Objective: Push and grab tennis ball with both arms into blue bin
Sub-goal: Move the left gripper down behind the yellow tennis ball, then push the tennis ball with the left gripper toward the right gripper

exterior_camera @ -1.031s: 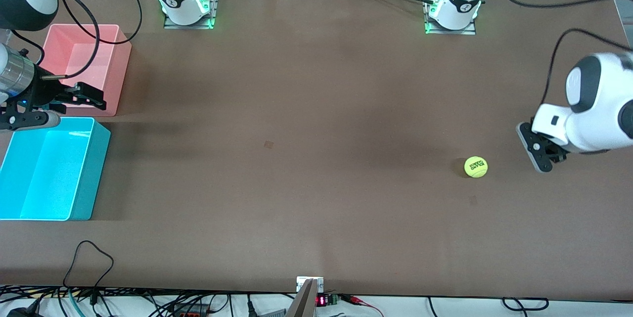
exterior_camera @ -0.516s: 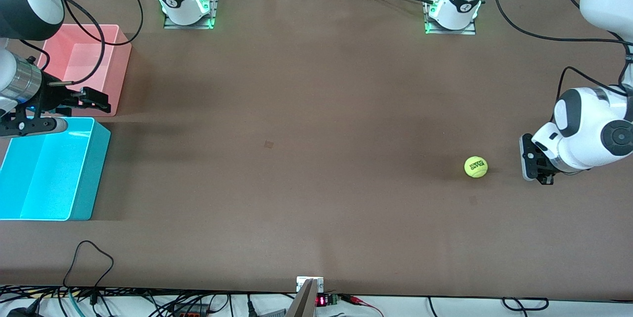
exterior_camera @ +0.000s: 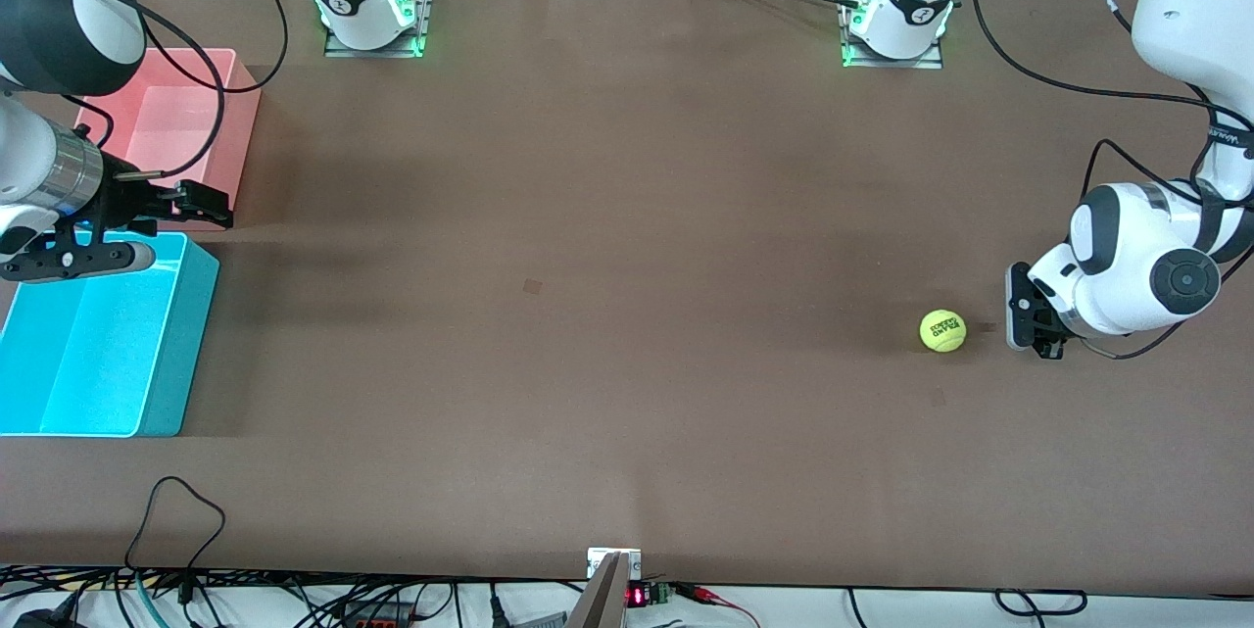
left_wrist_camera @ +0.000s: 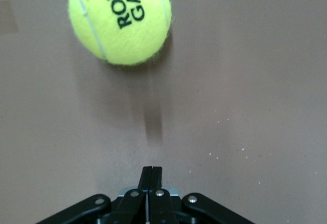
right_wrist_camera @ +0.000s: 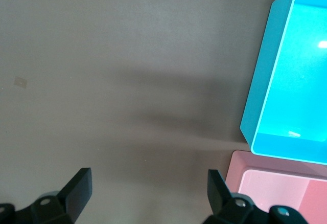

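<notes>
Front view: small fuzzy yellow-green tennis ball (exterior_camera: 942, 330) sits on the brown table (exterior_camera: 588, 217), w/ nothing touching it. It's at the left arm's end, well apart from the bright blue plastic bin (exterior_camera: 93, 334).

Left gripper (exterior_camera: 1021, 318) is low, just beside the ball, on the side away from the blue bin. Its fingers are pressed flat together, holding nothing. I think that's so they work like one flat paddle to push the ball toward the bin.

Right gripper (exterior_camera: 201, 202) hangs near the blue bin, between it and the pink plastic tub (exterior_camera: 235, 119). Its fingers are spread wide w/ nothing in them, prob. waiting to catch the ball when it rolls over.
</notes>
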`<state>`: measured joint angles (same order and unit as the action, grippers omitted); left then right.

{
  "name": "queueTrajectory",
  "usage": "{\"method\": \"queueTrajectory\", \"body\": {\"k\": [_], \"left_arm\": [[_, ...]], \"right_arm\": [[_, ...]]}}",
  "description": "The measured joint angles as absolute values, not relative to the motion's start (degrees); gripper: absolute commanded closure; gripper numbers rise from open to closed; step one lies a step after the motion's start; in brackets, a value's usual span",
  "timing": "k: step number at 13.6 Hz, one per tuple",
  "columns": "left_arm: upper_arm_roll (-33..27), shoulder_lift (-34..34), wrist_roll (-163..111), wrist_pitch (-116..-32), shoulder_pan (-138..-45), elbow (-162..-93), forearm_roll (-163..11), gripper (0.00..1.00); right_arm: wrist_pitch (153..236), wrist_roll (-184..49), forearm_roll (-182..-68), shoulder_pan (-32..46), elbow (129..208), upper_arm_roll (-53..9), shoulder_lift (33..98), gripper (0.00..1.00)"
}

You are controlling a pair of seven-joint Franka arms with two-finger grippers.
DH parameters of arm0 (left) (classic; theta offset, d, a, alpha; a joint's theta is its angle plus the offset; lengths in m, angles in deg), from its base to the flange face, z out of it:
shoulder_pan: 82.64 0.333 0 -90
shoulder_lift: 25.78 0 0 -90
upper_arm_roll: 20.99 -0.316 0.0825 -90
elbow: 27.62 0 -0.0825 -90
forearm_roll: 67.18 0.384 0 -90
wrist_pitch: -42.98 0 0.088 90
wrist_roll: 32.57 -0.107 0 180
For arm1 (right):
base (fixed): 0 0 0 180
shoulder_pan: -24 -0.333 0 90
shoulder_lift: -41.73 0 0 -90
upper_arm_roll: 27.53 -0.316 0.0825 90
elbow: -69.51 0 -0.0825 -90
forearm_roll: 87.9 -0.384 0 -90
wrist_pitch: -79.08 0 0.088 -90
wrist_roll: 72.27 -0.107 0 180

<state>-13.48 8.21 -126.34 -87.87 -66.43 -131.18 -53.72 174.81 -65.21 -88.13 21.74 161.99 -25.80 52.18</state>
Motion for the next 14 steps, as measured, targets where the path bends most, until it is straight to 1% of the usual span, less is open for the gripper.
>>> {"method": "queueTrajectory", "body": {"k": [3, 6, 9, 11, 14], "left_arm": [[-12.8, 10.3, -125.9, -90.1, -66.4, -131.3, -55.3, 1.00], [-8.9, 12.2, -122.9, -91.6, -66.5, -131.3, -59.6, 1.00], [-1.2, 12.8, -114.5, -91.6, -66.9, -131.4, -61.6, 1.00], [2.4, 12.8, -109.8, -91.1, -67.3, -131.3, -61.6, 1.00], [2.9, 12.5, -109.2, -89.5, -66.7, -131.1, -61.6, 1.00]], "right_arm": [[174.8, -65.2, -88.1, 21.7, 162.0, -25.8, 52.5, 0.00], [174.8, -65.2, -88.1, 21.7, 162.0, -25.8, 52.5, 0.00], [174.8, -65.2, -88.1, 21.6, 162.0, -25.8, 52.5, 0.00], [174.8, -65.2, -88.1, 21.6, 162.0, -25.8, 52.5, 0.00], [174.8, -65.2, -88.1, 21.6, 162.0, -25.8, 52.5, 0.00]]}}
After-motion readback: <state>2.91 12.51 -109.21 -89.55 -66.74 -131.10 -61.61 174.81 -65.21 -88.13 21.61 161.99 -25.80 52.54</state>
